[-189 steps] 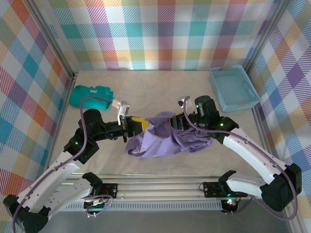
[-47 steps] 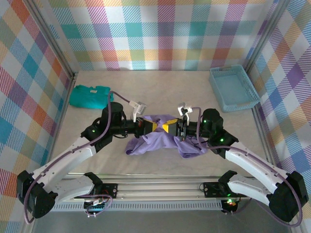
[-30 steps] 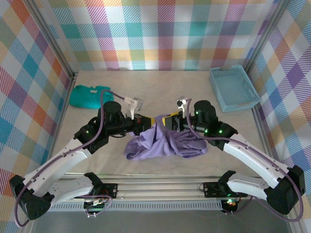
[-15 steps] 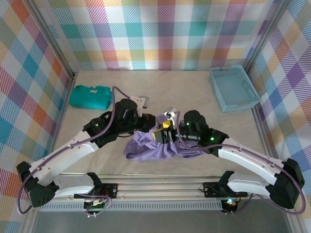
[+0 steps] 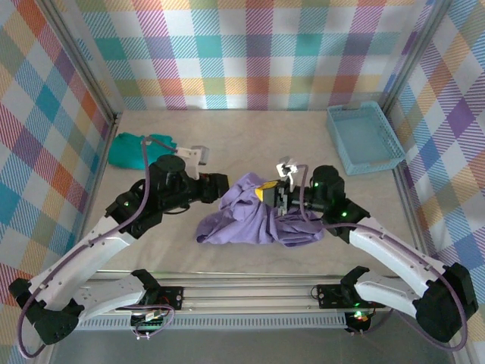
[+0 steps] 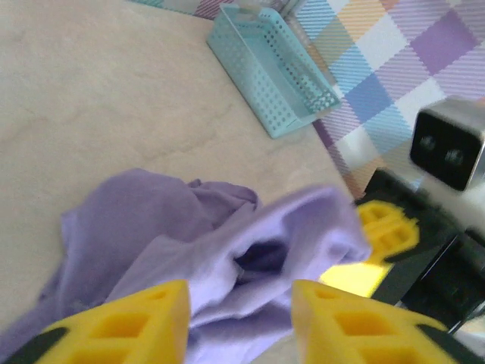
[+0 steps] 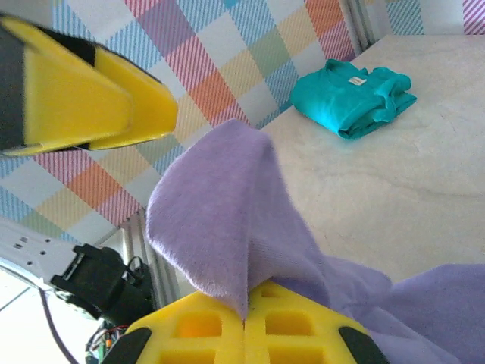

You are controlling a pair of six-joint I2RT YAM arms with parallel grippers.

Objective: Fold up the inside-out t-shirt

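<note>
**Inside-out t-shirt (image 5: 258, 220) bunched, no fold made yet**

It lies as a crumpled lavender heap on the table (image 5: 250, 144), spreading below and to the near side of the right gripper (image 5: 267, 196). That gripper is closed on a raised ridge of the cloth, the fabric pinched between its yellow pads in the right wrist view (image 7: 244, 318). The left gripper (image 5: 220, 188) faces it from just beside the heap with its fingers partly open; in its own view (image 6: 239, 296) cloth lies beyond the gap, and whether it touches is unclear.

By my reading the work is at its start: nothing is flattened, no sleeve or hem is laid out, and spreading and every fold remain.

Collar, sleeves and hem cannot be told apart in the bunching, and no lettering shows. A teal garment (image 5: 140, 150) sits well beyond the left gripper, and a blue basket (image 5: 364, 138) well beyond the right.
</note>
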